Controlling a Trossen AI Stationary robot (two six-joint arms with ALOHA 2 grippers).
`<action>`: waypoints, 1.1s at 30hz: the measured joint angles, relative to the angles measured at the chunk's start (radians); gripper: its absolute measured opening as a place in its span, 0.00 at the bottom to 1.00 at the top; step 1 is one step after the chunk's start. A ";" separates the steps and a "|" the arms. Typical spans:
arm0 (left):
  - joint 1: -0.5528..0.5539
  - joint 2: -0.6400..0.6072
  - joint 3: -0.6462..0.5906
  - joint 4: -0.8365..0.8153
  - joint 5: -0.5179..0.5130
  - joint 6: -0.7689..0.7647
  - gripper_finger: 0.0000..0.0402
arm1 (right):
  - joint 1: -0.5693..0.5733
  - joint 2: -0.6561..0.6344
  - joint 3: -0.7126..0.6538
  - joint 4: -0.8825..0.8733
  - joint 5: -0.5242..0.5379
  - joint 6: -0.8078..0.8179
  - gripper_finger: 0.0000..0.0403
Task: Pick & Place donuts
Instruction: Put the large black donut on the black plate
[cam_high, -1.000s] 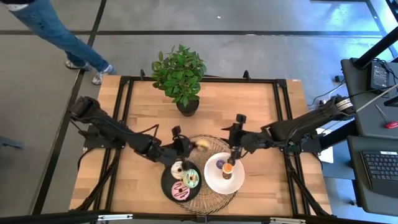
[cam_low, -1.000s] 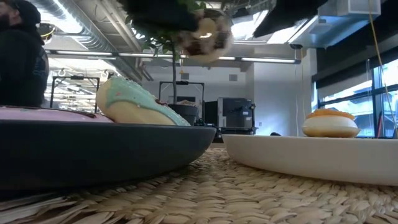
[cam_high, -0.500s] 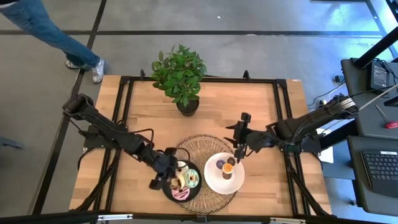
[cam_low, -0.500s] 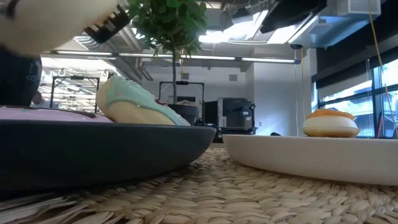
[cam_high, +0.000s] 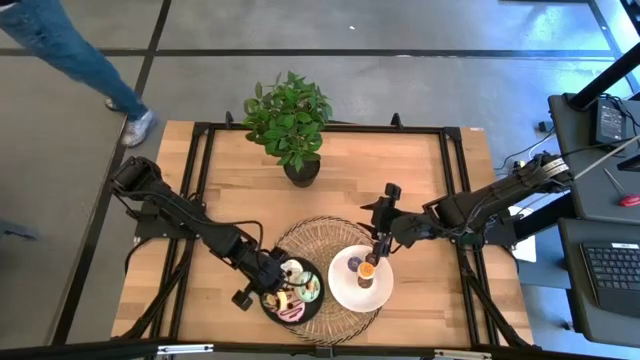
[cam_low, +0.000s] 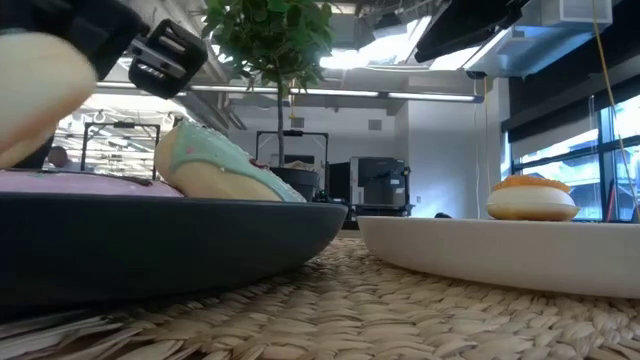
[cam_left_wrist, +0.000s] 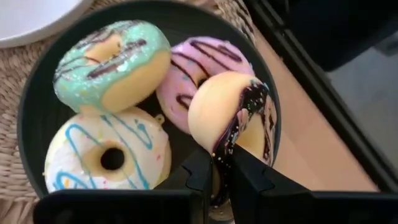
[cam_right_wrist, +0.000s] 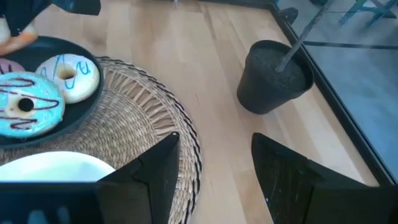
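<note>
Your left gripper (cam_left_wrist: 222, 163) is pinched on the chocolate donut (cam_left_wrist: 233, 118) above the black plate (cam_left_wrist: 37, 99)

Its jaws are nearly closed on that donut's edge, holding it on edge over the plate's side, just beside the pink donut (cam_left_wrist: 202, 68); the mint-green donut (cam_left_wrist: 112, 62) and the white donut (cam_left_wrist: 107, 157) also lie in that plate. Your right gripper (cam_right_wrist: 214, 155) hangs with its jaws spread wide and nothing between them, near the white plate (cam_high: 345, 290), where the small orange donut (cam_high: 366, 270) sits. Both plates rest on the woven mat (cam_right_wrist: 155, 124), with the potted plant (cam_high: 290, 120) behind
</note>
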 joint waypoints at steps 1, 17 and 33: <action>0.000 0.000 0.000 -0.009 0.000 0.014 0.08 | 0.000 0.000 0.000 0.003 0.000 0.000 0.50; 0.001 0.003 0.000 -0.050 -0.109 0.056 0.08 | 0.000 0.000 0.000 0.018 0.000 -0.005 0.50; 0.000 0.003 0.000 -0.050 -0.166 0.020 0.08 | 0.000 0.000 0.000 0.018 0.000 -0.008 0.50</action>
